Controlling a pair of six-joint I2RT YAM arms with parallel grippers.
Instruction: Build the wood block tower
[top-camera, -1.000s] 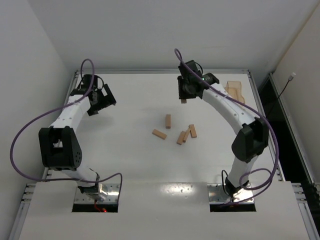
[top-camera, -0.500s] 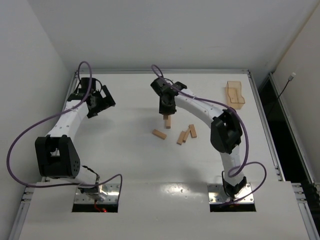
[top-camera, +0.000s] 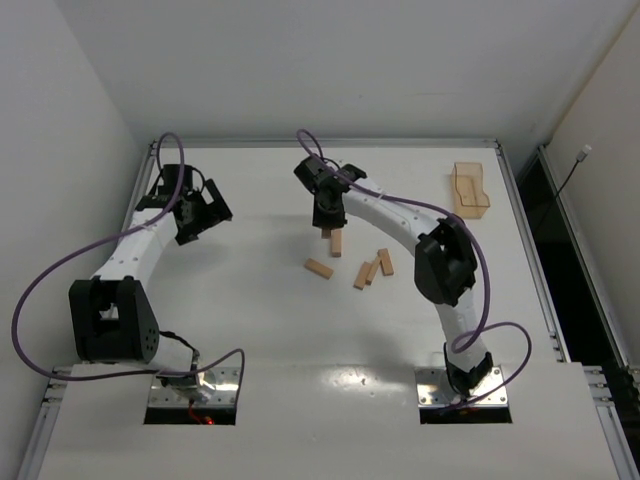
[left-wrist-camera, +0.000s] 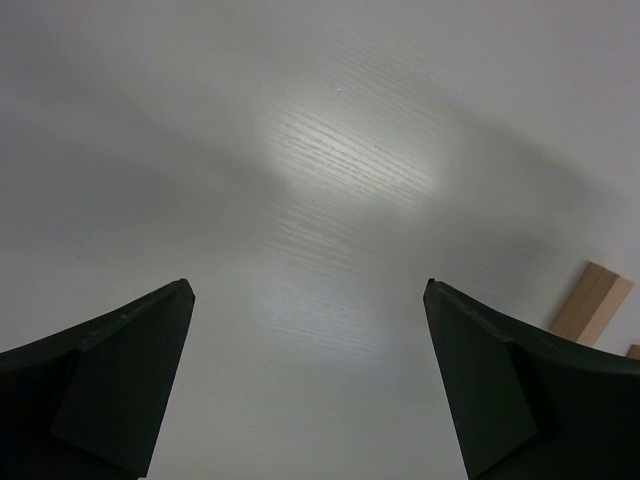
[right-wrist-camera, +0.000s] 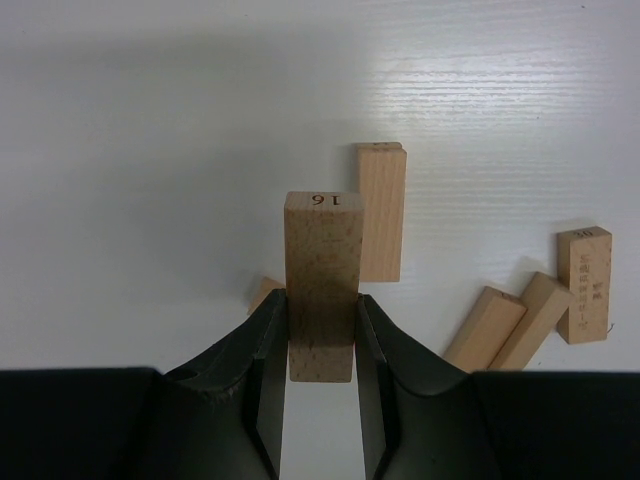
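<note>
No stacked tower shows; the light-tan wood blocks lie loose. My right gripper (top-camera: 325, 218) (right-wrist-camera: 322, 300) is shut on one wood block (right-wrist-camera: 322, 285) marked "16", held above the table. Just beyond it a block (right-wrist-camera: 381, 212) (top-camera: 337, 243) lies flat. Another block (top-camera: 319, 268) lies to the near left, partly hidden behind a finger in the right wrist view (right-wrist-camera: 262, 293). Three more blocks (top-camera: 373, 269) (right-wrist-camera: 533, 318) lie clustered to the right. My left gripper (top-camera: 205, 210) (left-wrist-camera: 308, 285) is open and empty over bare table at the far left.
A shallow translucent tan tray (top-camera: 470, 187) stands at the back right of the white table (top-camera: 250, 300). Parts of two blocks show at the right edge of the left wrist view. Walls close the table on the left, back and right.
My right arm swung left from near the tray to over the loose blocks, carrying the held block. The left arm shifted only slightly.
</note>
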